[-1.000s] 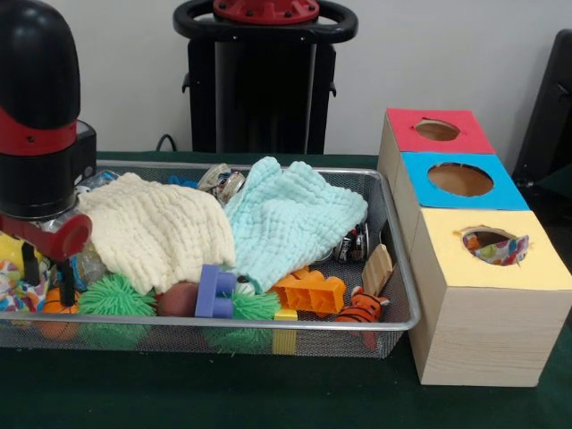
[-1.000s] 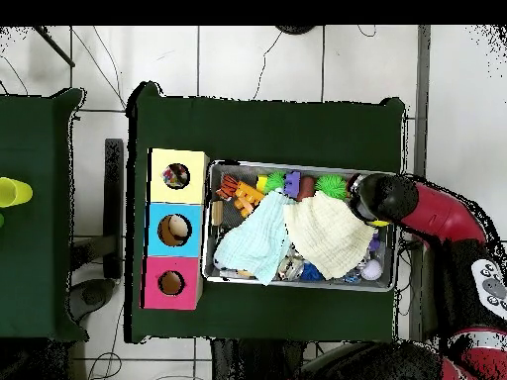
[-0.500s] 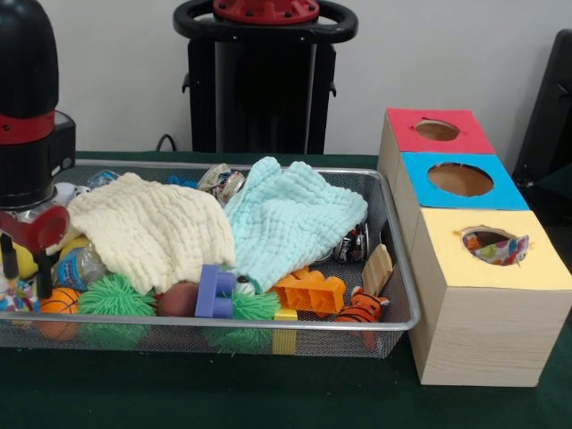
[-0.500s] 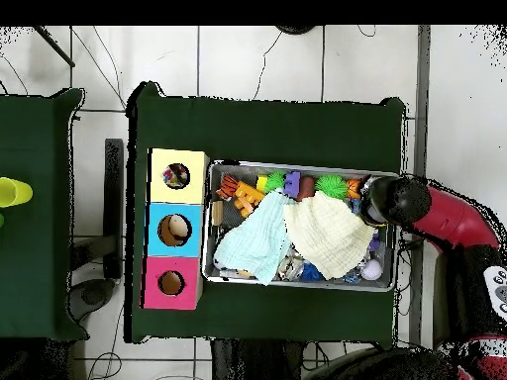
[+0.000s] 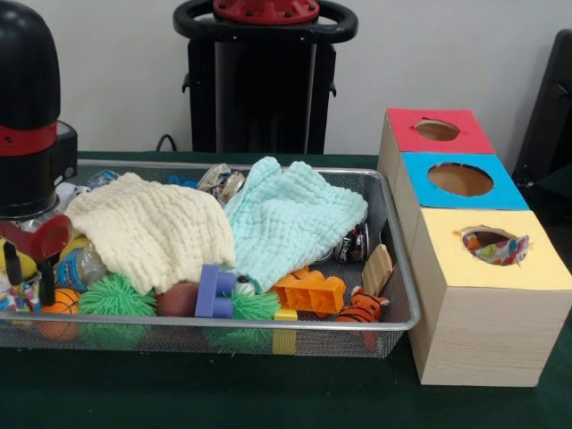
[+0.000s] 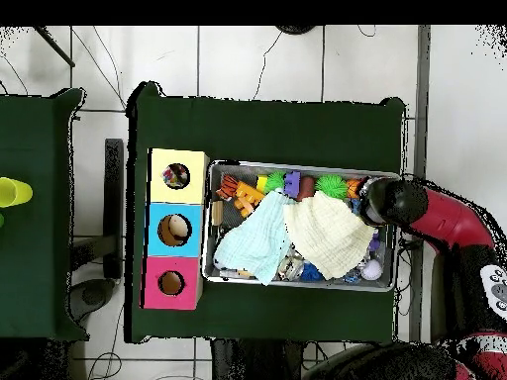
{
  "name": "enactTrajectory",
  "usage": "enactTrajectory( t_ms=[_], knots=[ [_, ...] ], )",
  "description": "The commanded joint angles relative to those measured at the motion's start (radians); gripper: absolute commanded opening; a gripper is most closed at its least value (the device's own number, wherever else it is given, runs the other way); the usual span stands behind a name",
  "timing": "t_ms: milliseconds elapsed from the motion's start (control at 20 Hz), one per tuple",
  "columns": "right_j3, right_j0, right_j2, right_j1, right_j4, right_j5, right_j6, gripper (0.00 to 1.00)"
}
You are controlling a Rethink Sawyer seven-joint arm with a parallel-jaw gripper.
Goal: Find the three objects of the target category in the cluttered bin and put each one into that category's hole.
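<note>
The claw (image 5: 25, 268) is seen open, empty, beside the orange ball (image 5: 59, 301); a light, smooth, rollable thing, best pinched across its middle.

Two cloths (image 5: 223, 223) blanket the bin (image 5: 398, 286) middle; toys (image 5: 308, 290) crowd its front

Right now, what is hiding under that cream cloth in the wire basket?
Poking out below the cream cloth are a green spiky ball, a purple block and a small bottle. Whatever lies beneath its middle is covered.
</note>
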Motion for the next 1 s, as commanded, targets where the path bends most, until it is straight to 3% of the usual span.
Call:
enactTrajectory(
  t_ms=[50, 700, 750, 1000],
  knots=[
    [0.002, -0.012, 0.083, 0.087, -0.056, -0.074, -0.074, 1.00],
    [-0.031, -0.009, 0.085, 0.134, -0.069, -0.141, -0.064, 1.00],
    [-0.032, -0.008, 0.085, 0.134, -0.074, -0.149, -0.066, 0.00],
    [-0.036, -0.005, 0.084, 0.134, -0.079, -0.134, -0.090, 0.00]
  ],
)
